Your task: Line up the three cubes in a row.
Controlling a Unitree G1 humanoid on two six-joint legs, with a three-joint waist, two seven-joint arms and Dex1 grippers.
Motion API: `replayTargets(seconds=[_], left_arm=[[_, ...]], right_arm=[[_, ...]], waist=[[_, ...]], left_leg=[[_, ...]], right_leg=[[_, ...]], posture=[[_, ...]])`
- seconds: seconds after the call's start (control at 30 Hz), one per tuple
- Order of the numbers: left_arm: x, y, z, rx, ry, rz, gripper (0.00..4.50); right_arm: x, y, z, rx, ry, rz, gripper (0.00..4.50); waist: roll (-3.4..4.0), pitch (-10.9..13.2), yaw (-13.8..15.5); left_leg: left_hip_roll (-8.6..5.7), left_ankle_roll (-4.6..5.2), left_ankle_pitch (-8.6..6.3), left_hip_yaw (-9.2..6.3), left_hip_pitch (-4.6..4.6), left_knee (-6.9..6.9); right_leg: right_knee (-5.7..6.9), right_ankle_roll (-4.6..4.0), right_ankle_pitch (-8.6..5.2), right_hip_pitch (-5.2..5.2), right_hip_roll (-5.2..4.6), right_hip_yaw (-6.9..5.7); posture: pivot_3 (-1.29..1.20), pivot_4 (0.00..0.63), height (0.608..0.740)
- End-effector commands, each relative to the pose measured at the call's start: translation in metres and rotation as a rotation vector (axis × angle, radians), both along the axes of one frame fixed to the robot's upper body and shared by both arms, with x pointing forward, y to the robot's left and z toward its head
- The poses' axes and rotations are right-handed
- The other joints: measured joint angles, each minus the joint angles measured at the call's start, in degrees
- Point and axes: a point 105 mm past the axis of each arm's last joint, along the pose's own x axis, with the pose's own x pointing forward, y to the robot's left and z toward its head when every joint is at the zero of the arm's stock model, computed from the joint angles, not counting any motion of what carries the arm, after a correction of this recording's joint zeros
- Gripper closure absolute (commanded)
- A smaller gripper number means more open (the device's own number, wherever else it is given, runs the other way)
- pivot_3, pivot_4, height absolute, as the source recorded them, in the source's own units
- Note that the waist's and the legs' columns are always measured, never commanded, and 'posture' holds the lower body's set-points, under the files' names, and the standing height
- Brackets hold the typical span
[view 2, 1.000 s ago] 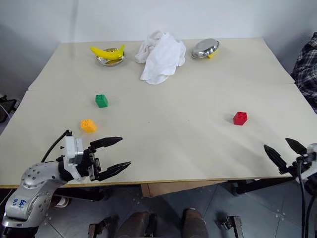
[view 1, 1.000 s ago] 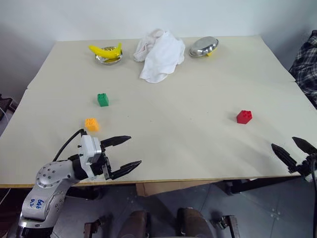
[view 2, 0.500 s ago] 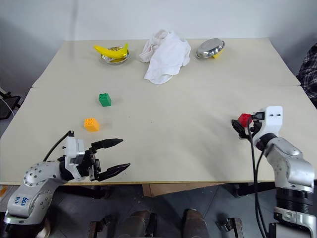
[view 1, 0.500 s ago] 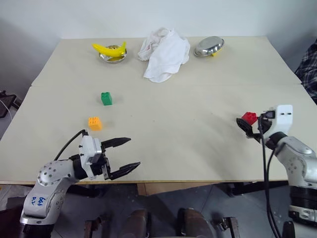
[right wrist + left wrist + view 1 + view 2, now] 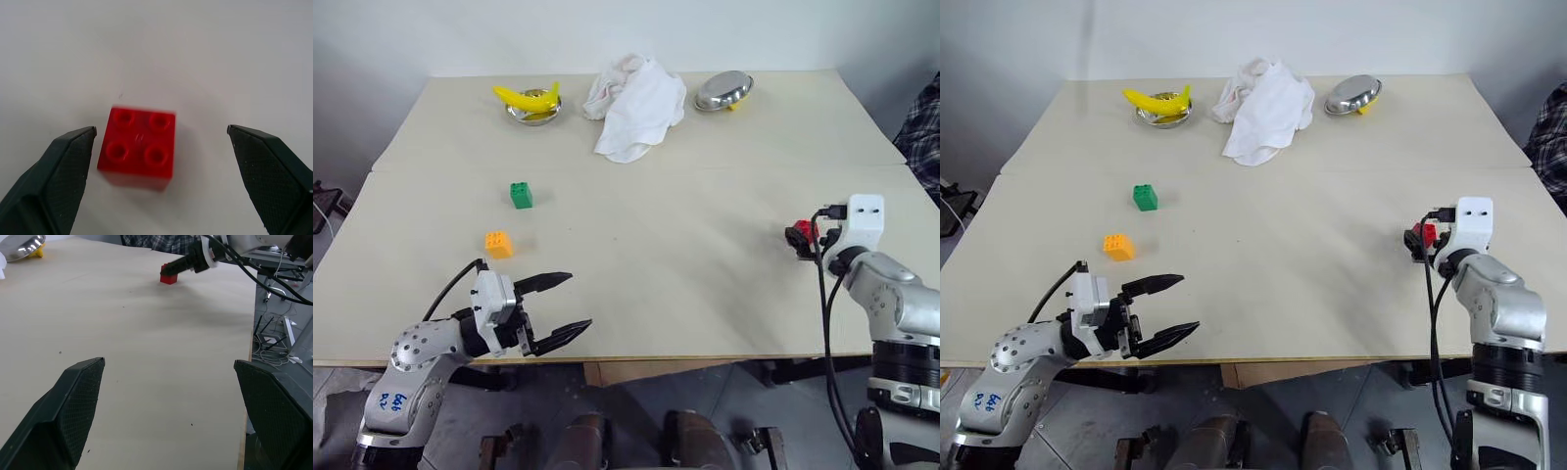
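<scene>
You are looking at blue handwriting on the left forearm, too small to read with any confidence. At the far edge of the table [image 5: 705, 294], a shallow metal dish [image 5: 533, 110] is holding a yellow banana [image 5: 523, 97], and a second metal bowl [image 5: 722, 90] is sitting tilted with something yellow, possibly another piece of fruit, peeking out beside it; a crumpled white cloth [image 5: 636, 106] is lying between the two. Your right gripper [image 5: 161, 147] is hanging over the red cube [image 5: 138, 147], fingers spread wide on either side of it and not touching it in the right wrist view; the cube is resting on the table near the right edge, four studs facing up. Your left gripper [image 5: 558, 308] is hovering just above the near edge of the table, released and gripping nothing. The orange cube [image 5: 498, 243] is sitting just beyond it, and the green cube [image 5: 521, 195] is standing a little farther back, the two near each other on the left side and well apart from the red one.
</scene>
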Motion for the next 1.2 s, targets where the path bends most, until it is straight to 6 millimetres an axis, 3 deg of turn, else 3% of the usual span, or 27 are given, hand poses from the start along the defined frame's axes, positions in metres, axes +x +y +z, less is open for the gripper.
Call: replayTargets(seconds=[0.03,0.27,0.3,0.43,0.5,0.6,0.73,0.83,1.03,1.2], left_arm=[[-0.003,-0.005,0.007,0.004,-0.045,-0.011,0.00],[-0.006,-0.004,0.005,0.003,-0.040,-0.001,0.00],[-0.006,-0.003,0.005,0.004,-0.040,0.002,0.00],[-0.004,0.002,0.007,0.010,-0.049,0.014,0.00],[-0.005,0.005,0.008,0.015,-0.049,0.015,0.00],[-0.006,0.014,0.003,0.047,-0.037,0.006,0.00],[-0.003,0.028,-0.004,0.082,-0.015,0.019,0.00],[-0.002,0.032,-0.005,0.099,-0.015,0.023,0.00],[-0.007,0.029,-0.003,0.087,-0.018,0.021,0.00],[-0.008,0.027,-0.004,0.083,-0.009,0.022,0.00]], right_arm=[[0.000,0.000,0.009,0.019,-0.014,0.008,0.62],[0.001,0.002,0.013,0.031,0.003,0.025,2.88],[0.002,0.002,0.016,0.034,-0.006,0.033,3.04],[0.004,0.031,0.036,0.045,-0.069,0.306,3.01],[-0.012,0.068,0.044,0.012,-0.084,0.651,3.01],[-0.042,0.104,0.036,-0.125,-0.050,1.133,3.01],[-0.049,0.119,0.015,-0.304,-0.068,1.479,3.01],[-0.041,0.120,-0.002,-0.364,0.004,1.590,3.01],[-0.023,0.122,-0.008,-0.413,0.005,1.602,3.01],[-0.019,0.124,-0.016,-0.416,0.056,1.615,3.01]], waist=[[0.00,0.00,-0.18],[0.00,0.00,-0.47],[0.00,0.00,-0.47],[0.02,0.01,-0.42],[0.03,0.02,-0.46],[0.01,0.03,-0.51],[-0.09,0.09,-0.70],[-0.10,0.13,-1.01],[-0.12,0.15,-0.81],[-0.12,0.15,-0.82]], left_leg=[[0.00,0.00,0.00,0.00,0.00,-0.02],[0.00,0.01,0.00,0.02,-0.01,-0.08],[0.00,0.00,0.00,0.02,-0.01,-0.07],[0.00,0.01,0.00,0.02,-0.02,-0.08],[0.00,0.02,-0.01,0.02,-0.05,-0.08],[0.02,0.04,-0.02,0.02,-0.05,-0.14],[0.05,0.03,-0.03,0.05,0.10,-0.15],[0.06,0.03,-0.03,0.06,0.11,-0.11],[0.06,-0.05,-0.09,-0.05,0.03,-0.10],[0.06,-0.05,-0.09,-0.07,0.03,-0.12]], right_leg=[[0.02,0.00,0.00,0.00,0.00,0.00],[0.02,0.00,0.00,-0.02,0.00,0.02],[0.01,0.00,0.00,-0.02,0.00,0.02],[-0.05,0.00,0.00,-0.02,0.00,0.02],[-0.06,0.00,0.00,-0.03,0.00,0.01],[-0.13,0.00,0.00,-0.03,0.02,-0.02],[-0.37,0.01,0.00,0.12,0.06,-0.03],[-0.39,0.01,0.00,0.15,0.04,-0.04],[-0.37,0.00,0.00,0.07,0.00,-0.15],[-0.36,0.00,0.00,0.08,0.00,-0.19]], posture=[[0.00,0.150,0.740],[0.00,0.150,0.740],[0.00,0.150,0.740],[0.00,0.150,0.740],[0.00,0.150,0.740],[0.00,0.150,0.740],[0.00,0.150,0.740],[0.00,0.150,0.740],[0.00,0.150,0.740],[0.00,0.150,0.740]])
